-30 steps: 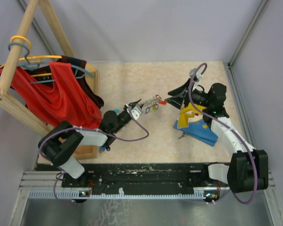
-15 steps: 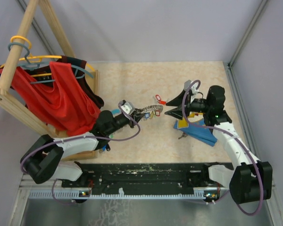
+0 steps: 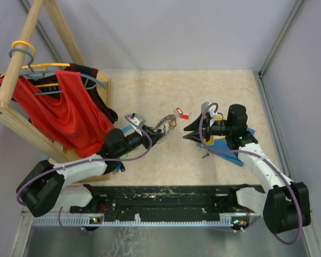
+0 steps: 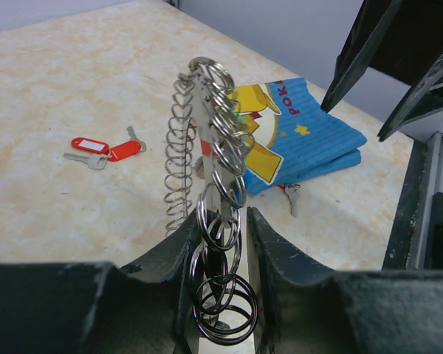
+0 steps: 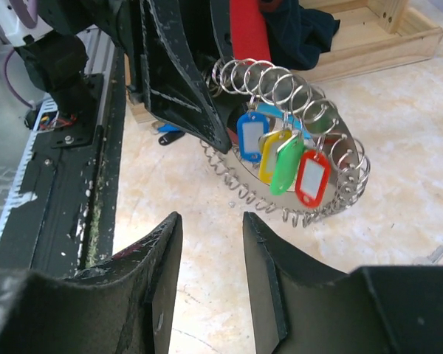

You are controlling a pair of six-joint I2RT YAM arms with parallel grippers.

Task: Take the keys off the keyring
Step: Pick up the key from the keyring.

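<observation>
The keyring (image 3: 163,123), a grey metal ring fringed with silver loops, is held up off the table in my left gripper (image 3: 154,136). In the left wrist view the jaws (image 4: 221,218) are shut on its lower loops and it stands edge-on (image 4: 207,140). In the right wrist view the keyring (image 5: 332,188) carries keys with blue (image 5: 251,136), yellow (image 5: 269,156), green (image 5: 286,168) and red (image 5: 311,177) tags. My right gripper (image 3: 189,130) (image 5: 210,218) is open and empty, just right of the ring. Two red-tagged keys (image 3: 179,112) (image 4: 103,150) lie loose on the table.
A folded blue and yellow cloth (image 3: 224,148) (image 4: 303,140) lies under my right arm, with a loose key (image 3: 205,155) (image 4: 292,198) at its edge. A wooden rack (image 3: 21,59) with red garments (image 3: 64,107) stands at the left. The black rail (image 3: 166,195) runs along the near edge.
My left gripper has moved toward the near edge with the keyring. My right gripper has moved left and lower. The red-tagged keys still lie on the table.
</observation>
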